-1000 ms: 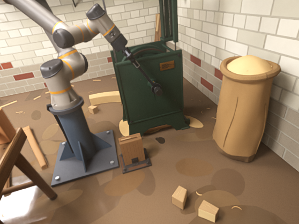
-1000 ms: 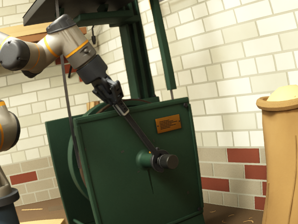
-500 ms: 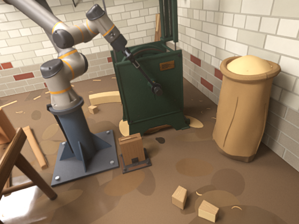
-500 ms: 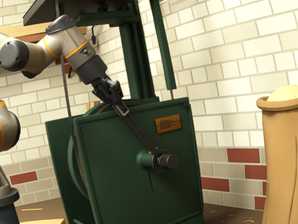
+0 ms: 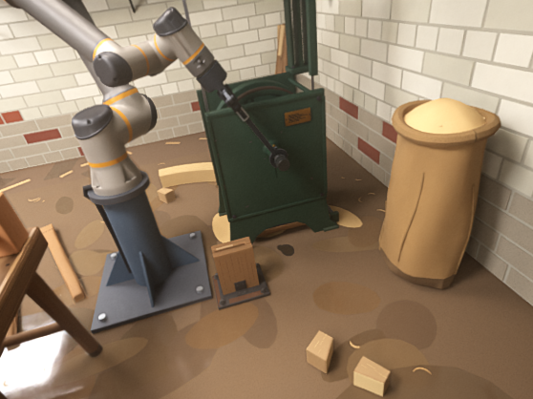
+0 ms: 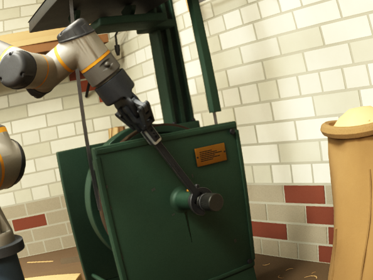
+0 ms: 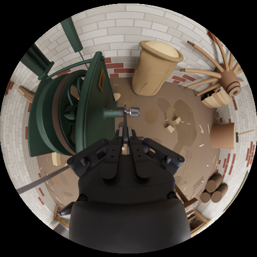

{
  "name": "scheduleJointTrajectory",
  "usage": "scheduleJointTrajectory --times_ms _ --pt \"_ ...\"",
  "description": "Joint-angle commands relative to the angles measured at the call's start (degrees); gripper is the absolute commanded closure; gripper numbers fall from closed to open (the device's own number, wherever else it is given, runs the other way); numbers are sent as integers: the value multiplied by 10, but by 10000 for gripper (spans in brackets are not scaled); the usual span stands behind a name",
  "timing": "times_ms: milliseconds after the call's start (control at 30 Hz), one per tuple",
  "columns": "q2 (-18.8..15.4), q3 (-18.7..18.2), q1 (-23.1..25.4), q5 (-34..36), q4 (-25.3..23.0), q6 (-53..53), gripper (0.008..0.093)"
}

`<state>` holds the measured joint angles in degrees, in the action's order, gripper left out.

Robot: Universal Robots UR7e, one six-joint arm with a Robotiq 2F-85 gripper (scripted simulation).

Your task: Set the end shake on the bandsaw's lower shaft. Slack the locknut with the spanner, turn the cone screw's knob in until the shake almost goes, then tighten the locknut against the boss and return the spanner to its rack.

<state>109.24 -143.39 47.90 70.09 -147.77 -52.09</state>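
On the front panel of the green bandsaw cabinet (image 5: 267, 157) a green boss (image 6: 179, 199) sticks out, with the locknut and then the dark knurled knob (image 6: 213, 201) of the cone screw beyond it. I hold the black spanner (image 6: 174, 168) by the upper end of its handle in my closed gripper (image 6: 150, 131), up and to the left of the boss. The spanner slopes down to the right, and its jaw sits around the locknut (image 7: 124, 111) between boss and knob (image 7: 133, 111). The wooden spanner rack (image 5: 235, 271) stands empty on the floor in front of the cabinet.
Behind the cabinet the saw's green column (image 6: 169, 62) rises against the white brick wall. A tall sack of sawdust (image 5: 437, 191) stands by the right wall. My pedestal base (image 5: 148, 277) is left of the rack. Wood blocks (image 5: 320, 351) and offcuts lie on the floor.
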Motion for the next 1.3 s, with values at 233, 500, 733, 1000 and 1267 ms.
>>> scheduleJointTrajectory --times_ms 233,500,733,1000,1267 --pt "1 1 0 0 -1 0 934" --pt "1 1 0 0 -1 0 934" --pt "1 1 0 0 -1 0 839" --pt "1 1 0 0 -1 0 679" --pt "1 1 0 0 -1 0 534"
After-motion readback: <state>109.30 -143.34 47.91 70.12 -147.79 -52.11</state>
